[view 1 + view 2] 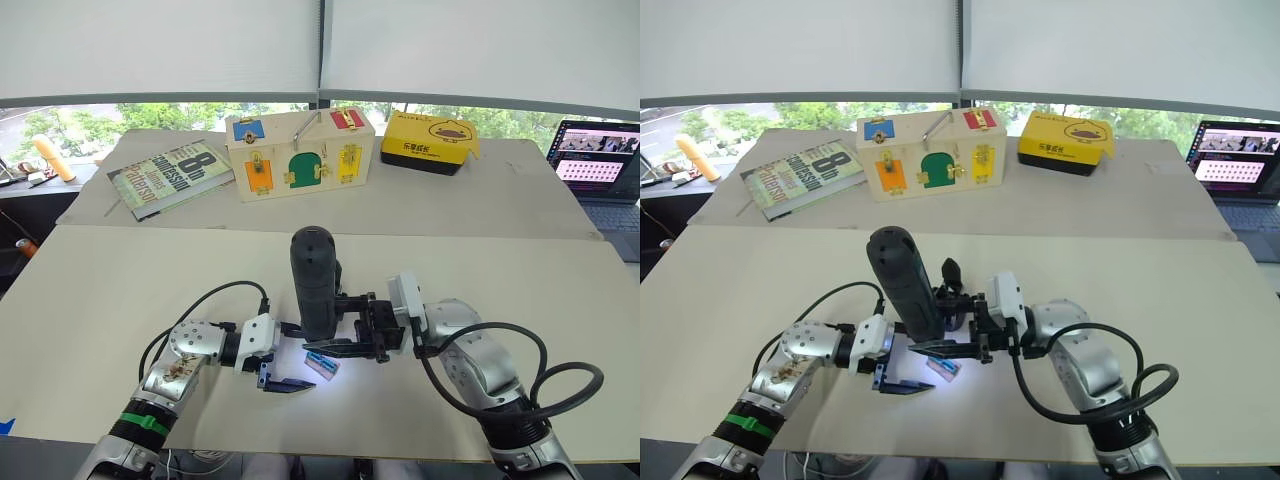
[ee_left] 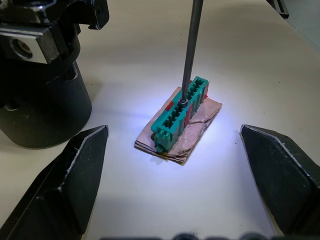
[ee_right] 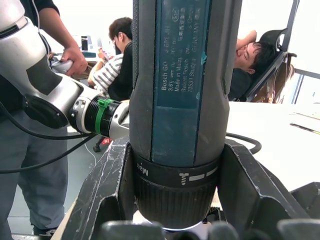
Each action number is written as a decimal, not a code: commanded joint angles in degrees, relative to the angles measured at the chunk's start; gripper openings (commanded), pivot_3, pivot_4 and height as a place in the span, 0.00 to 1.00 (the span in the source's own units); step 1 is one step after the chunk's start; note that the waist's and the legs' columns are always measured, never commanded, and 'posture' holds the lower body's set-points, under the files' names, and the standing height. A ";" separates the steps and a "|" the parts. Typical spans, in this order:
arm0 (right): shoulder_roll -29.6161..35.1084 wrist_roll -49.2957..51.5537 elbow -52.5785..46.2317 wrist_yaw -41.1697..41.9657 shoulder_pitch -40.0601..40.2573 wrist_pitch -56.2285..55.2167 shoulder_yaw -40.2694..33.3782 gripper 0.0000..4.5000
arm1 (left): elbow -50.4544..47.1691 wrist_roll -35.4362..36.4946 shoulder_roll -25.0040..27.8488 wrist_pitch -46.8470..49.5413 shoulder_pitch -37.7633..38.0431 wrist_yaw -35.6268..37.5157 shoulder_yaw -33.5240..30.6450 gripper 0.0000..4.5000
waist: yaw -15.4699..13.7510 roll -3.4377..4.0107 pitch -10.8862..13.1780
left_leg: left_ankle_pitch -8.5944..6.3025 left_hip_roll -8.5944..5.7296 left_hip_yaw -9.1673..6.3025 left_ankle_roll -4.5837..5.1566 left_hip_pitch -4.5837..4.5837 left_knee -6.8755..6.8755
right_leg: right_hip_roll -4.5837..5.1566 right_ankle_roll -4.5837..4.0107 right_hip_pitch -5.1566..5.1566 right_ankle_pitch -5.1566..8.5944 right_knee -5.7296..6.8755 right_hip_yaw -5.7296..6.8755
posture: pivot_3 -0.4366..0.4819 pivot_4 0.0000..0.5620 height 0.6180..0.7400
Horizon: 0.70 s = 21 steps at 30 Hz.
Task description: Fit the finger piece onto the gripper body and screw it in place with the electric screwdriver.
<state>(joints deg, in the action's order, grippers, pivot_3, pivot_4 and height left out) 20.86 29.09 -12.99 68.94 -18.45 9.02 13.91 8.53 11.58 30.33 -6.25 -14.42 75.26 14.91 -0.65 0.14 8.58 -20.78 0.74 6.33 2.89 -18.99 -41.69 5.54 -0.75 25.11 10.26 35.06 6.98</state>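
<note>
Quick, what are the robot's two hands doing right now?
Left gripper: open, holding nothing.
Right gripper: shut on the electric screwdriver, gripping its body.

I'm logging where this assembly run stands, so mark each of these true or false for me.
1. The right hand is shut on the electric screwdriver. True.
2. The screwdriver lies flat on the table. False: it stands upright, bit pointing down.
3. Its bit tip meets a green toothed block lying on a scrap of brown card. True.
4. The left hand is clamped on the green block. False: its fingers stand open, one on either side of the block, touching nothing.
5. A wooden latch box stands on the far table, between a book and a yellow box. True.
</note>
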 commanded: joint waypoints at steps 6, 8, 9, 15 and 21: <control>-0.06 2.86 -2.75 0.31 -1.31 0.26 -1.39 0.42 | 2.25 0.48 0.02 0.14 1.58 0.52 0.21 0.99 | 0.03 0.00 0.00 | 0.00 0.01 -0.01 0.00 -0.01 0.00 | 0.00 0.00 0.02 0.00 0.00 0.00 | 0.48 0.27 1.00; -0.16 3.25 -3.22 0.04 -1.42 0.48 -1.53 0.42 | 2.66 0.95 0.37 -0.16 1.51 1.02 -0.29 0.99 | 0.05 0.00 0.00 | 0.00 0.01 -0.01 0.00 -0.02 0.00 | 0.00 0.00 0.03 0.00 0.00 0.00 | 0.48 0.27 1.00; -0.19 3.47 -3.45 -0.07 -1.50 0.62 -1.56 0.42 | 2.85 1.33 0.54 -0.39 1.50 1.40 -0.55 0.99 | 0.09 0.00 0.00 | 0.00 0.01 -0.01 0.00 -0.03 0.00 | 0.00 0.00 0.03 0.00 0.00 0.00 | 0.48 0.27 1.00; -0.28 4.40 -4.37 -0.46 -2.11 1.34 -1.69 0.42 | 3.04 3.78 0.90 -1.42 1.74 3.55 -1.95 0.99 | 0.35 0.00 0.00 | 0.00 0.04 -0.01 0.00 -0.06 0.00 | -0.03 -0.01 0.08 0.00 0.00 0.01 | 0.48 0.27 1.00; -0.69 6.28 -6.37 -0.77 -3.09 1.79 -2.25 0.42 | 1.07 7.69 1.25 -1.32 2.33 5.09 -4.53 0.99 | 0.99 -0.02 0.02 | 0.00 0.06 -0.01 0.00 -0.15 0.01 | -0.04 -0.02 0.17 0.00 -0.02 0.03 | 0.48 0.27 1.00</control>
<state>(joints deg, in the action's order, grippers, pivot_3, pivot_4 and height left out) 20.70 32.78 -15.67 68.37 -19.71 10.51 13.09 10.49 17.92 30.97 -7.64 -12.85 79.63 11.67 0.35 0.12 8.60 -20.78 0.80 6.32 2.89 -19.17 -41.69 5.51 -0.76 25.31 10.26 35.05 7.01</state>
